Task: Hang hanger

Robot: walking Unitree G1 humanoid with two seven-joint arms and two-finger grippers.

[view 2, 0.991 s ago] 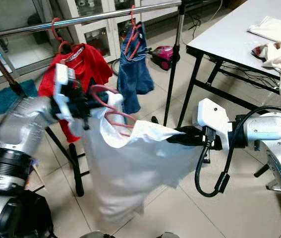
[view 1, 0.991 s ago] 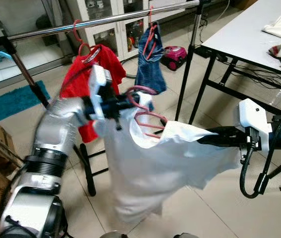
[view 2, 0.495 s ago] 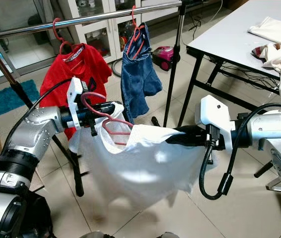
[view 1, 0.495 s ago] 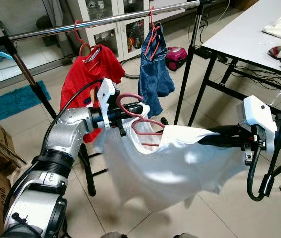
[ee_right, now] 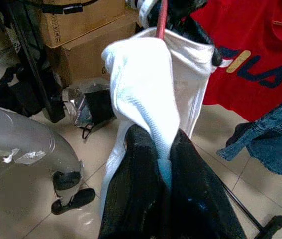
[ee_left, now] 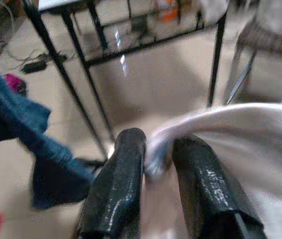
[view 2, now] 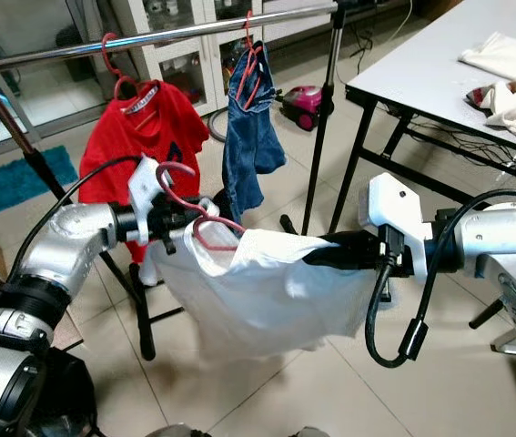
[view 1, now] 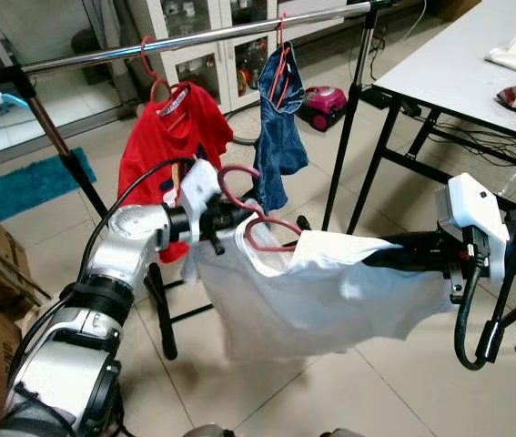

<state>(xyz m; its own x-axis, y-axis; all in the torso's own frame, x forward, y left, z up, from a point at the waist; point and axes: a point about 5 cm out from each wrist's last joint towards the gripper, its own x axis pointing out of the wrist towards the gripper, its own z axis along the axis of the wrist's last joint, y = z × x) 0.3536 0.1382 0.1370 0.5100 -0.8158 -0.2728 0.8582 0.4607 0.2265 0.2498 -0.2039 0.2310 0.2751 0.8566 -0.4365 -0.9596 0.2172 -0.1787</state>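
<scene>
While white shirt (view 1: 312,291) sags mid-air below rail (view 1: 194,36), left gripper (view 1: 230,217) pinches collar; right gripper (view 1: 376,255) clamps shirt's other edge, stretched between.

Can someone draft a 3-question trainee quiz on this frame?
1. True or false: the left gripper and right gripper both pinch the white shirt.
2. Which garment hangs on the rail nearer the table? A) red shirt B) jeans C) towel
3. Fill in: the pink hanger sits in the white shirt's ____.

Key: 1 true; 2 B; 3 neck opening.
</scene>
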